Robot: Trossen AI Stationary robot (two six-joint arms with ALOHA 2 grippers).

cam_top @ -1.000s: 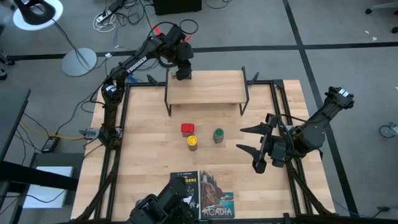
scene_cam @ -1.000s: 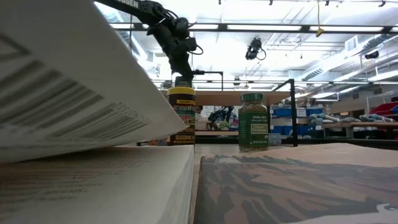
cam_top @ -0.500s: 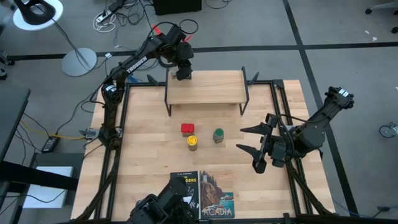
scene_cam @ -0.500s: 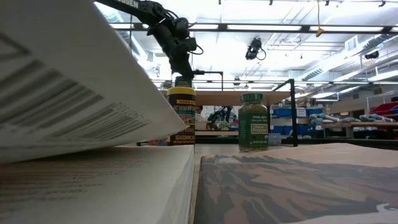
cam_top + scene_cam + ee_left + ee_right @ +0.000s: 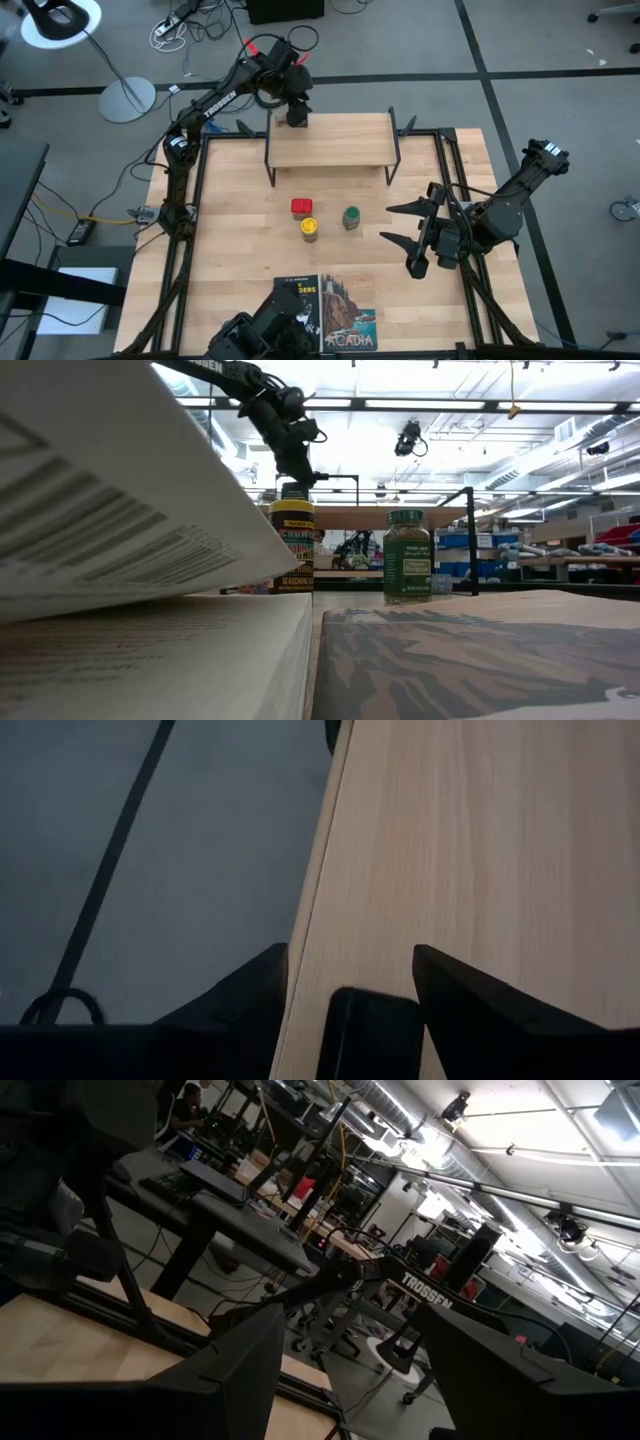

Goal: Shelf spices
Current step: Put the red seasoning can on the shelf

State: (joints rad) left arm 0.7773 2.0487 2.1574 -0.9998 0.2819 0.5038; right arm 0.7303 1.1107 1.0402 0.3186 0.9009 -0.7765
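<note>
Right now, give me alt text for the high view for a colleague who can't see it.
The left gripper hovers over the back left corner of the light wooden shelf. A red square tin, yellow-lidded jar and green-lidded jar wait on the tabletop; the right gripper is open beside them.

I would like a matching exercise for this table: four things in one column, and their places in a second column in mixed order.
Things:
1. dark tin
2. red tin
3. green-lidded jar
4. books

Places:
A. table's front edge
B. on the shelf, between the left gripper fingers
C. beside the yellow-lidded jar
D. behind the yellow-lidded jar

Pairs: 1-B, 2-D, 3-C, 4-A
</note>
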